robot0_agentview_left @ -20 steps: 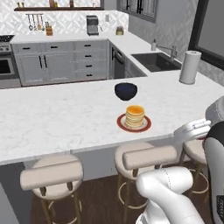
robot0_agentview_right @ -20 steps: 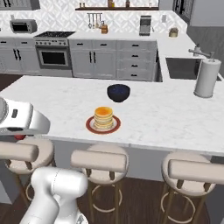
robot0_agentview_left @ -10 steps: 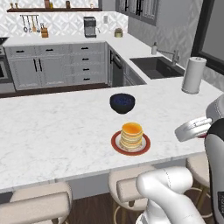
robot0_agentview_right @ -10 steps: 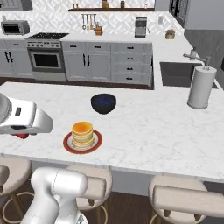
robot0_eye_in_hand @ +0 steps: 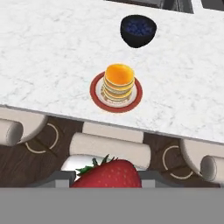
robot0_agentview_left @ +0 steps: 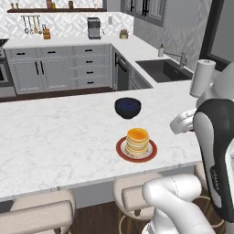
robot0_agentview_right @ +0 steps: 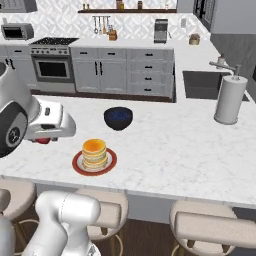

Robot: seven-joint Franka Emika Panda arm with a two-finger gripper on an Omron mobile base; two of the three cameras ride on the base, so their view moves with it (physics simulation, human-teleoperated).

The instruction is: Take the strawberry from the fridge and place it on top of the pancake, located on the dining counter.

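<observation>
The strawberry (robot0_eye_in_hand: 106,173) is seen pinched in the end effector (robot0_eye_in_hand: 106,177), its green leaves turned toward the desk (robot0_eye_in_hand: 52,52), at the bottom of the hand view. The pancake (robot0_eye_in_hand: 118,83) is shown ahead of the fruit and beyond the desk's near edge, almost in line with it and only slightly to the right in that view. Between the two, stool seats and dark floor are visible, so the fruit is judged to hang off the desk, on the stool side, and not yet over the stack.

From the right base view, the end effector (robot0_agentview_right: 45,136) is seen to the left of the plate (robot0_agentview_right: 80,165), with a red patch beneath the white hand where the fruit is held. A forward reach over the desk edge, with a small shift to the right, is judged to be what the coming move turns on. The stack is round, so no long axis has to be matched. One arm is fitted, so no choice of arm arises.

Counted on the desk: one pancake stack on one plate, one black bowl (robot0_agentview_left: 127,108), one paper-towel roll (robot0_agentview_left: 201,77). One strawberry is carried.
</observation>
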